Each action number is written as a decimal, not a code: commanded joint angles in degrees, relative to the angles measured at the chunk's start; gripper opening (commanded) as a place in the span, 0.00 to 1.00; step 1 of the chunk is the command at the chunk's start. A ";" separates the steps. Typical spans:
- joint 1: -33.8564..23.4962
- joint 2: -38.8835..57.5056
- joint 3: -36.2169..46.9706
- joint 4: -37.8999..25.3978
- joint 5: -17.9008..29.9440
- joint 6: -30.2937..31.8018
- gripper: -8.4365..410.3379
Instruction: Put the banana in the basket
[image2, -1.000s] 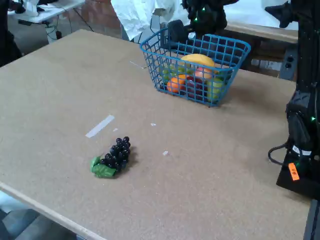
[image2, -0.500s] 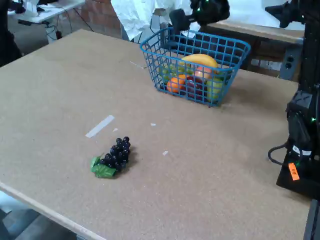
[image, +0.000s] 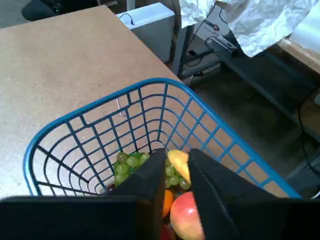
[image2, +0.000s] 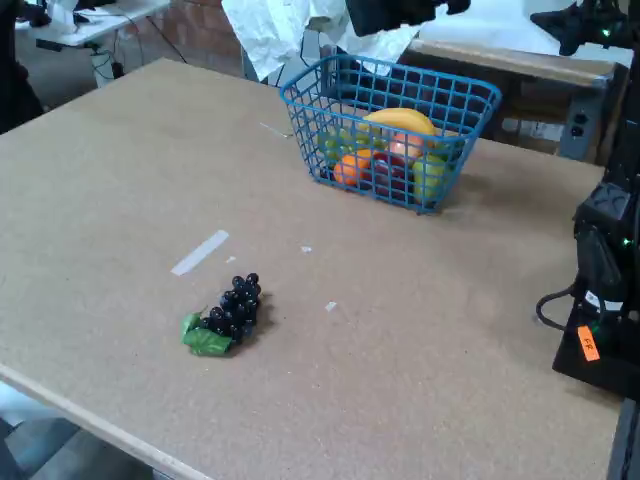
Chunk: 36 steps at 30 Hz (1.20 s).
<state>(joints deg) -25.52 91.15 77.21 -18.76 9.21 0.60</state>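
resting place: banana (image2: 402, 120) lay on top of the fruit heap inside the blue wire basket (image2: 300, 105), so the task looked done.
gripper: gripper (image: 176, 167) hung above the basket, fingers a narrow gap apart and holding nothing, which suggested a release.
basket contents: green grapes (image: 129, 165), an orange and a red apple (image: 186, 216) propped the banana high.
left out: dark grape bunch (image2: 228, 312) with a green leaf sat well apart on the table (image2: 110, 180), near a tape strip (image2: 199, 252).
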 joint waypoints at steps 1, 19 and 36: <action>1.27 -4.26 0.02 -3.08 0.13 -0.90 0.02; 8.31 -19.12 -0.92 -11.74 0.24 -1.88 0.02; 13.51 -43.45 -30.91 4.13 0.07 2.32 0.02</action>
<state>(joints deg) -12.43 51.31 51.83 -16.49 9.23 1.93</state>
